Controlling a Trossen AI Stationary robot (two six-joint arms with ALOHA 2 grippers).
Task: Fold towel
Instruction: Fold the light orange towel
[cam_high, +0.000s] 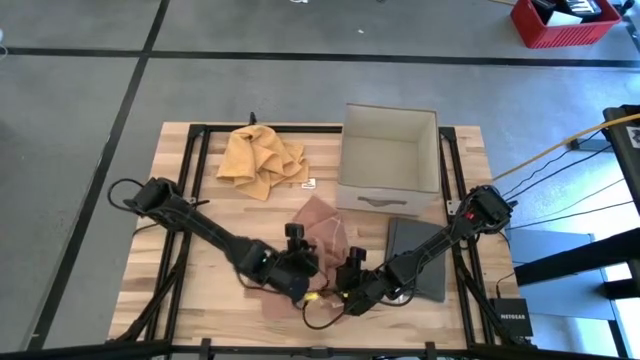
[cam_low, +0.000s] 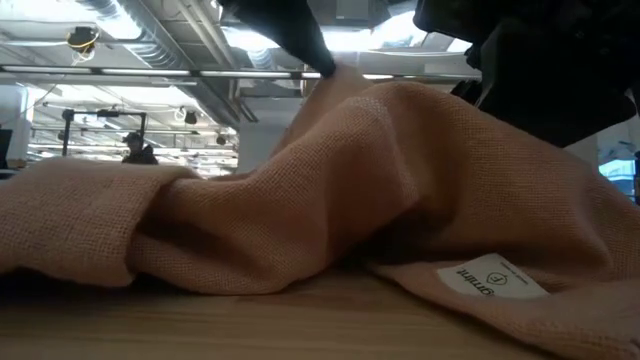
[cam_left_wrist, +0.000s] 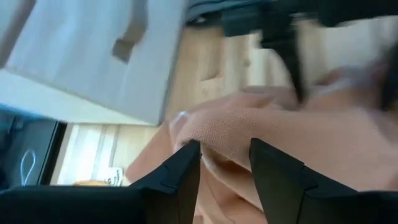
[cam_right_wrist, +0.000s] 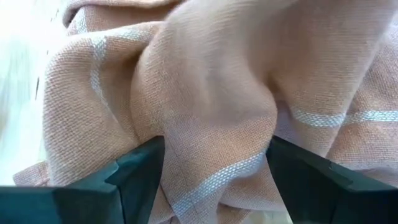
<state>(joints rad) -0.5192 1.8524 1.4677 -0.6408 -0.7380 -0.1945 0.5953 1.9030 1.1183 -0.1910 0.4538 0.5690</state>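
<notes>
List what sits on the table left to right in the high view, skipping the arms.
Crumpled yellow towel → pink towel under both pincers → open cardboard box → dark grey folded cloth.

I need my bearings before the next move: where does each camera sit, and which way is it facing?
High: overhead, looking down on the table, both arms, box.
Low: table height, facing the pink towel; dark arm parts above.
Left wrist: past the left gripper, fingers apart around a towel fold.
Right wrist: past the open right gripper, fingers astride towel.
Shared: the pink towel.
</notes>
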